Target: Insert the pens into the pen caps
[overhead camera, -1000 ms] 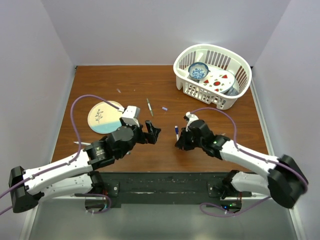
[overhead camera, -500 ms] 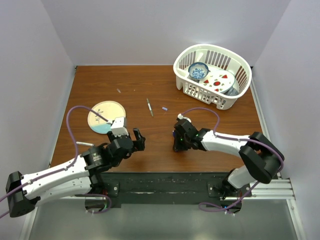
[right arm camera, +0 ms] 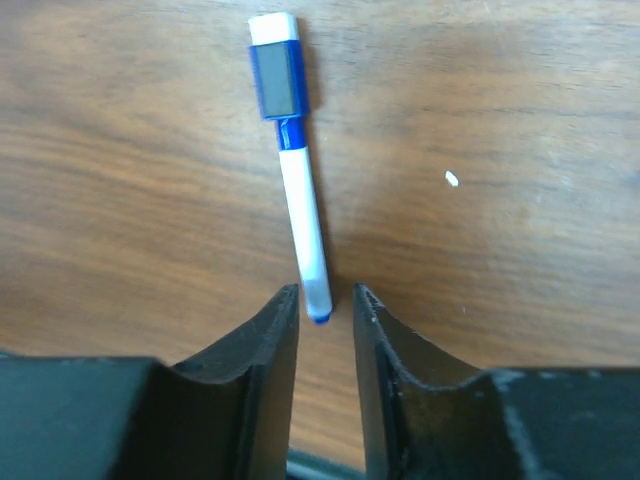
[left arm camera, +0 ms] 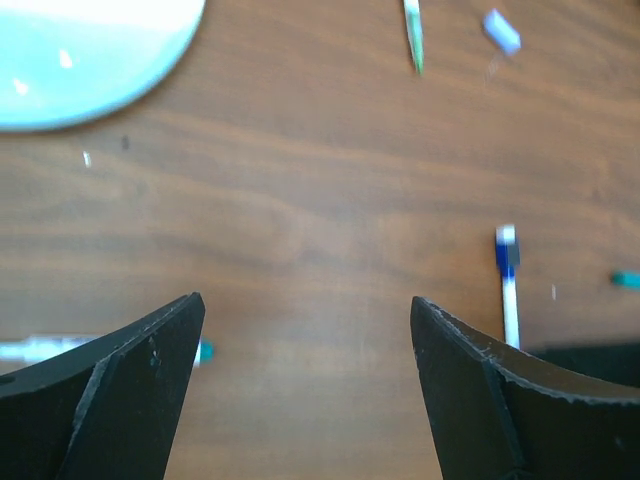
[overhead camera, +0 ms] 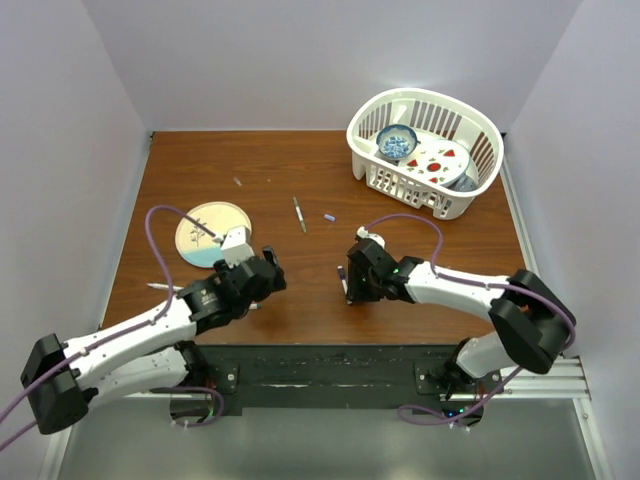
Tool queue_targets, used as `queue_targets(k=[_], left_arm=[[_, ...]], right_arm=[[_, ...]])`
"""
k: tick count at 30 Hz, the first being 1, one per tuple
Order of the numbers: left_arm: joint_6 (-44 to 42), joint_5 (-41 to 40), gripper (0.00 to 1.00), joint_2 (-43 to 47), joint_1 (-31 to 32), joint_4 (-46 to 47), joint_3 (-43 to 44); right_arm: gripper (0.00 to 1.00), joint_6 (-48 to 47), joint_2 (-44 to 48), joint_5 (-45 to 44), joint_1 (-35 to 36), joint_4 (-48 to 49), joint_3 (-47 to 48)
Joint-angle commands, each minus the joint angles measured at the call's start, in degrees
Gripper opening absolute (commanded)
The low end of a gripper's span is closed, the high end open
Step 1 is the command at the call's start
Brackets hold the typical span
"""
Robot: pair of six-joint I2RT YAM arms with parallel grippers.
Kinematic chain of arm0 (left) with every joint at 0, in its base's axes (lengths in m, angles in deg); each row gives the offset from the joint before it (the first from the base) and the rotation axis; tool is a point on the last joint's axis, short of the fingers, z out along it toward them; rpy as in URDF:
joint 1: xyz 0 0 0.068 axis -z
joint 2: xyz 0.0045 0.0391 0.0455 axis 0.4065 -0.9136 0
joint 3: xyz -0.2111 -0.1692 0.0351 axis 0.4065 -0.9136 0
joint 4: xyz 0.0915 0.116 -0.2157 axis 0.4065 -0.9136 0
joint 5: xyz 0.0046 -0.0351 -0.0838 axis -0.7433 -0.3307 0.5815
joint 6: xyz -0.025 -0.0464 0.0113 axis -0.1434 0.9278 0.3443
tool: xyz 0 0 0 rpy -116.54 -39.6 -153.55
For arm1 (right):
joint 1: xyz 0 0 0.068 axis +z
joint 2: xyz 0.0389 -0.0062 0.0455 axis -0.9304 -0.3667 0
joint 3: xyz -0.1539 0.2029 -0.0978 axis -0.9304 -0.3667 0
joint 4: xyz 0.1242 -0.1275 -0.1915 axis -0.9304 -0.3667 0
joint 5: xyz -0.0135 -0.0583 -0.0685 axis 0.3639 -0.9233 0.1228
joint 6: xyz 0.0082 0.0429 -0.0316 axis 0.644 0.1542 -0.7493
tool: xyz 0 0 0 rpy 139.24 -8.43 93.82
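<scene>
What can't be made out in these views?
Left wrist: a pen at lower left, mostly hidden behind the left tool.
Left wrist: green-tipped pen, blurred, cut off by the top edge.
Left wrist: teal cap, cut off by the right edge.
Top external: grey speck beyond the plate, too small to identify.

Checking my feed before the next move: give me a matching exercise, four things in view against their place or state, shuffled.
Things:
1. plate
2. basket
3. blue pen
4. left gripper

Places or states:
A. open wide above the table
B. far right corner, dishes inside
C. lying flat, tip at the narrow gap of the right gripper
D. left half of the table

Pairs: 1-D, 2-B, 3-C, 4-A.
</scene>
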Motion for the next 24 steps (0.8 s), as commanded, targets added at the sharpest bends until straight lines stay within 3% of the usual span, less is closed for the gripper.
queue_targets(k=[1, 5, 7, 8, 11, 17, 24], left_arm=[[-7.94, 9.15, 0.88, -6.47, -8.37, 8.0, 8.04], [-15.94, 8.57, 0.85, -18.74, -9.61, 8.73, 17.62], [-16.48, 5.33, 0.83, -22.9, -9.96, 7.4, 23.75], [-17.87, 5.13, 0.83, -26.84, -10.57, 7.66, 25.27], [-20.43, 6.88, 0.8, -34.48, -12.94, 8.27, 31.25], [-24.38, 12.16, 0.64, -49.86, -17.87, 6.87, 43.11], [-26.24, 16.56, 0.49, -63.78, -20.6, 3.17, 54.46]], right_arm=[[0.37, -3.46, 8.31, 1.85, 0.18, -1.35, 2.5], [0.43, -6.62, 16.93, 4.15, 0.09, -0.13, 0.39], [0.5, -7.68, 22.28, 5.03, 0.18, 0.23, -0.92], [0.61, -8.47, 23.96, 5.29, 0.18, -0.12, -1.19], [0.66, -9.26, 29.49, 5.21, 0.18, -1.17, -2.16], [0.65, -10.32, 36.98, 3.36, 0.09, -2.85, -3.65], [0.56, -11.2, 41.73, 3.54, 0.09, -1.62, -4.36]])
